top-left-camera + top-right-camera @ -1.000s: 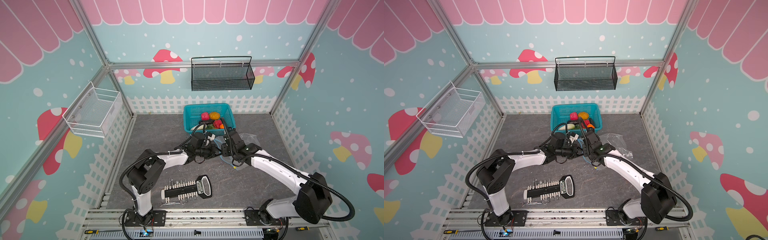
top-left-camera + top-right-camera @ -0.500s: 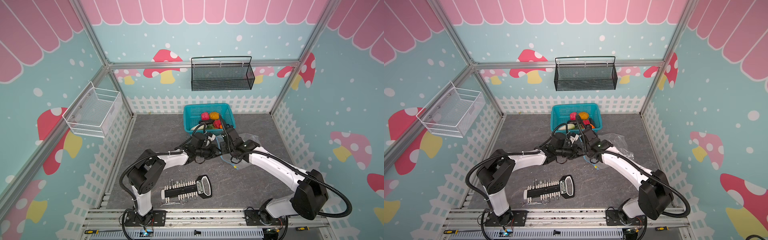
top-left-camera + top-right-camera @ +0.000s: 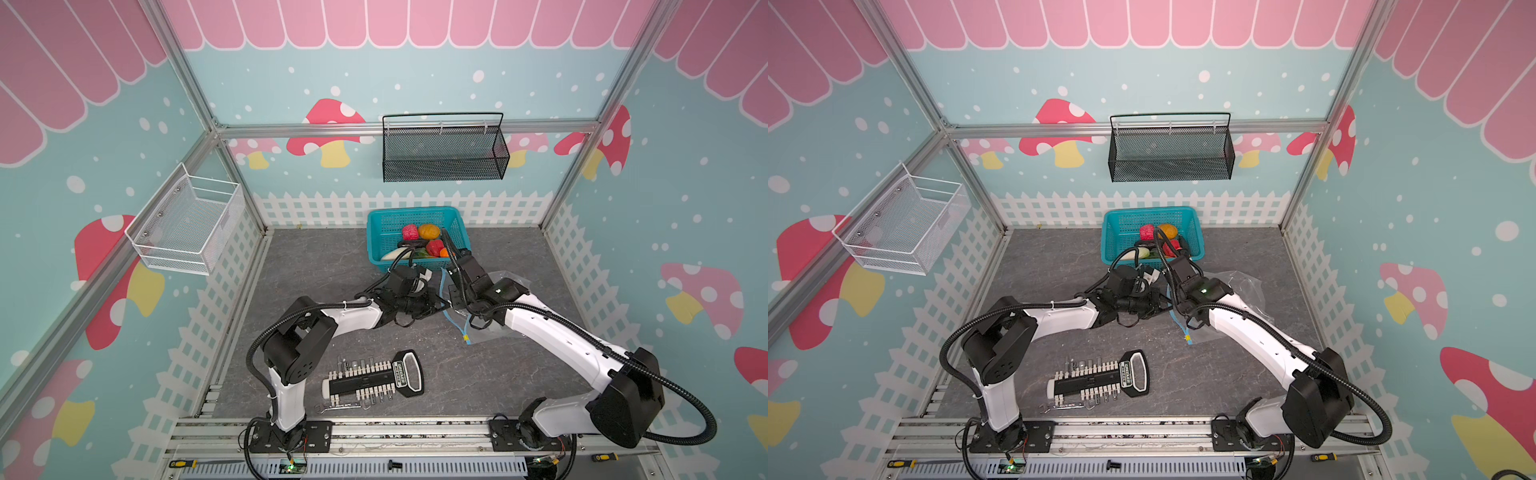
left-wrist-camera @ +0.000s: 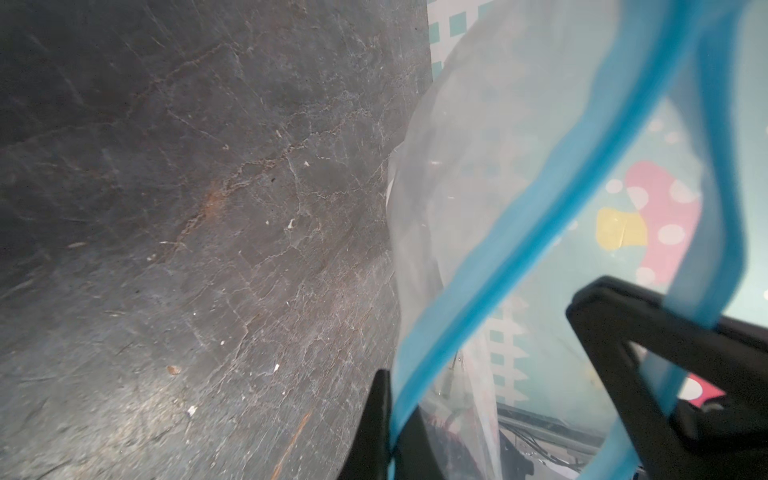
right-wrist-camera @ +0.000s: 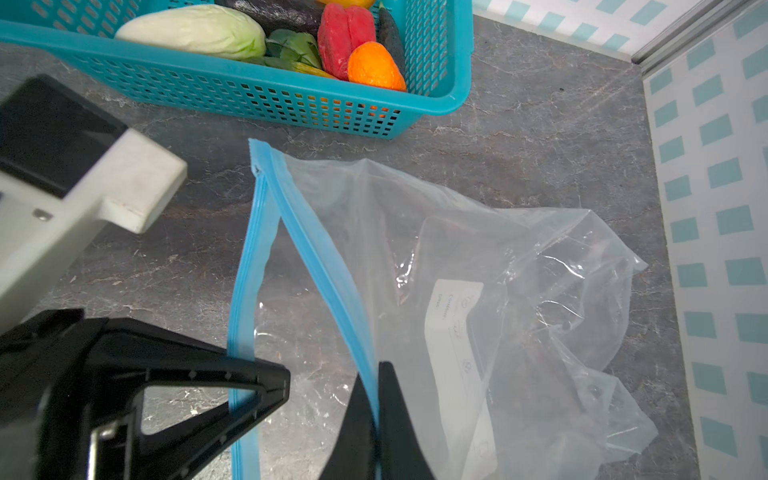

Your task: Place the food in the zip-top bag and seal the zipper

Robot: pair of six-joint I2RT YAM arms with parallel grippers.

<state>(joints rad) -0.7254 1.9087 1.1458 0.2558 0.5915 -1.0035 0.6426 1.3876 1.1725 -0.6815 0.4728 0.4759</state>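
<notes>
The zip-top bag lies clear and crinkled on the grey floor in front of the teal basket, its white label showing. Its mouth gapes, and the blue zipper is split into two lips. My right gripper is shut on one lip. My left gripper is shut on the other lip. In both top views the two grippers meet at the bag's mouth. The food sits in the basket: a cabbage, a red piece and an orange piece.
A black bit-holder tool set lies near the front edge. A white wire basket hangs on the left wall and a black mesh basket on the back wall. White fence panels ring the floor.
My right gripper has shut on the bag's zipper lip, and its arm has risen slightly. The left arm has stayed put, shut on its lip.
</notes>
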